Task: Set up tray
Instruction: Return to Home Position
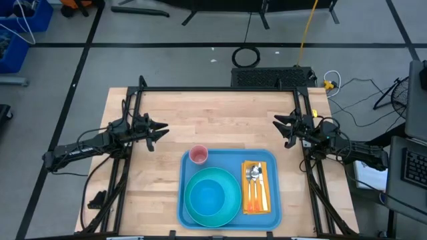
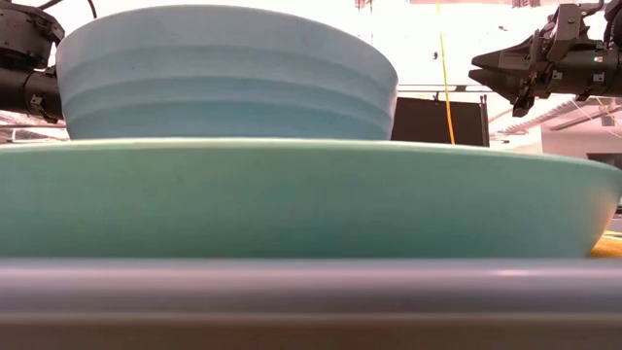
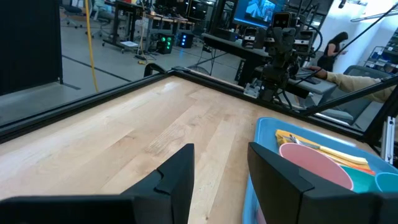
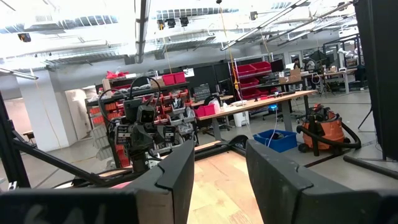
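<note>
The light-blue tray point(image 1: 228, 160) lies flat at the table's near edge, between the arms. On it stand a teal bowl on a round teal plate point(image 1: 212, 196), a pink cup point(image 1: 199, 155) at the tray's far left corner, and cutlery on an orange napkin point(image 1: 255, 187) along its right side. My left gripper point(image 1: 163, 129) hovers open over the left part of the table, beyond the tray. My right gripper point(image 1: 277, 124) hovers open over the right part. The low view is filled by the bowl point(image 2: 224, 73), plate point(image 2: 292, 199) and tray rim point(image 2: 311, 292).
Bare wooden table top point(image 1: 220, 117) stretches between both grippers and beyond the tray to the far edge. A black frame point(image 1: 220, 89) runs along the table's far and side edges. A person sits beyond the table's right side point(image 3: 339, 46).
</note>
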